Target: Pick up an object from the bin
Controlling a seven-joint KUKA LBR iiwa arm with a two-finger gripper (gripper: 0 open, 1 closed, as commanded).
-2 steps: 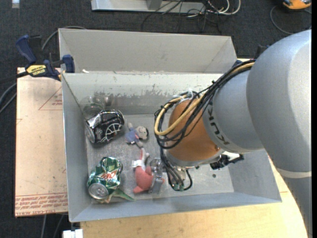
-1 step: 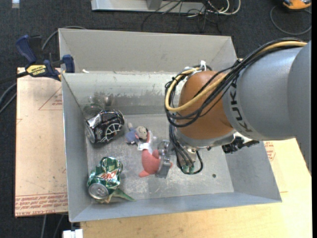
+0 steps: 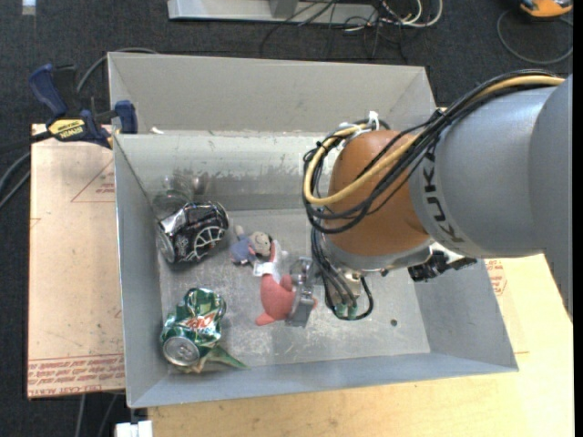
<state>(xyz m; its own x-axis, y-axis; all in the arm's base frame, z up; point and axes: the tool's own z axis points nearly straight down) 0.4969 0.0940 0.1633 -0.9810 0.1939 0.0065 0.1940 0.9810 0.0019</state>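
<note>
My gripper (image 3: 301, 308) hangs low in the middle of the bin, under the orange wrist cover. It stands right against the right side of a pink-red toy (image 3: 271, 300) that lies on the bin floor. Just beyond that toy, up and to the left, lies a small doll figure (image 3: 256, 247) in purple, white and pink. The view does not show anything held in the gripper.
A crushed dark can (image 3: 191, 231) lies at the left towards the back wall. A crushed green soda can (image 3: 192, 327) lies at the front left corner. The arm and its cables cover the back right part of the bin.
</note>
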